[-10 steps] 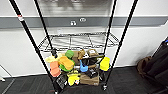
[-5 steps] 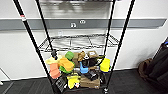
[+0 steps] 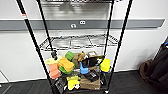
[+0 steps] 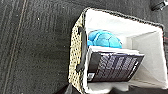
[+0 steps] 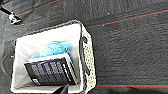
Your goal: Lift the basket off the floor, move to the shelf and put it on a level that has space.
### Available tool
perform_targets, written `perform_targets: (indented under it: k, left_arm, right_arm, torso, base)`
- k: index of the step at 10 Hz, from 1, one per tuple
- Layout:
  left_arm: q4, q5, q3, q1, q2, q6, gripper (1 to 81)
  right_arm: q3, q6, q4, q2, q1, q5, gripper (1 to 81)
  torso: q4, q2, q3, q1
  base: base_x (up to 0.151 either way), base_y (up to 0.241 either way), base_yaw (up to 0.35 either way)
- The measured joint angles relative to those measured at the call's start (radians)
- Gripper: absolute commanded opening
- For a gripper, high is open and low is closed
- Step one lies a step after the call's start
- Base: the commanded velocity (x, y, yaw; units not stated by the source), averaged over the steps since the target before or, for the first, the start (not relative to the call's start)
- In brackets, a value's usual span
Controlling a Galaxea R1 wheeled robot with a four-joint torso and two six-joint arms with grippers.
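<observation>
The shelf [image 3: 119,42] stands straight ahead in the head view, a black wire rack against a white wall. Its middle level [image 3: 77,42] is a bare silvery grid. The tier below it holds yellow, orange and green clutter [image 3: 67,66]. In both wrist views the basket [image 4: 75,50] [image 5: 91,60] shows from above over the dark carpet floor [image 4: 32,50] [image 5: 130,50]. Its white lining holds a blue toy [image 4: 103,38] and a dark book [image 4: 112,66]. Dark parts of my left gripper [image 4: 68,89] and right gripper [image 5: 63,88] sit at the basket's rim.
Dark bags or clothing [image 3: 157,67] lie on the floor to the right of the rack. A grey rail [image 3: 30,25] runs along the wall behind it. A small black caster [image 5: 13,18] stands on the carpet near the basket. A brown cardboard box [image 3: 90,83] sits low in the rack.
The whole head view has shifted a little, so the camera has moved; the rack looks slightly nearer. Nothing on the rack has changed place.
</observation>
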Motion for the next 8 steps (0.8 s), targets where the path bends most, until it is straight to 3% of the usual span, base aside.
perform_targets:
  k: [5, 8]
  left_arm:
    - [0.000, 0.001, -0.002, -0.013, -0.005, 0.000, 81.1]
    - [0.000, 0.009, 0.001, -0.057, -0.019, 0.000, 81.1]
  right_arm:
    - [0.010, 0.000, 0.013, 0.003, 0.032, -0.003, 81.1]
    - [0.025, 0.000, 0.043, 0.003, 0.058, -0.006, 81.1]
  torso:
    - [0.000, -0.167, -0.156, 0.105]
    - [0.000, -0.245, -0.186, 0.156]
  base:
    - [0.000, 0.000, 0.000]
    - [0.000, 0.000, 0.000]
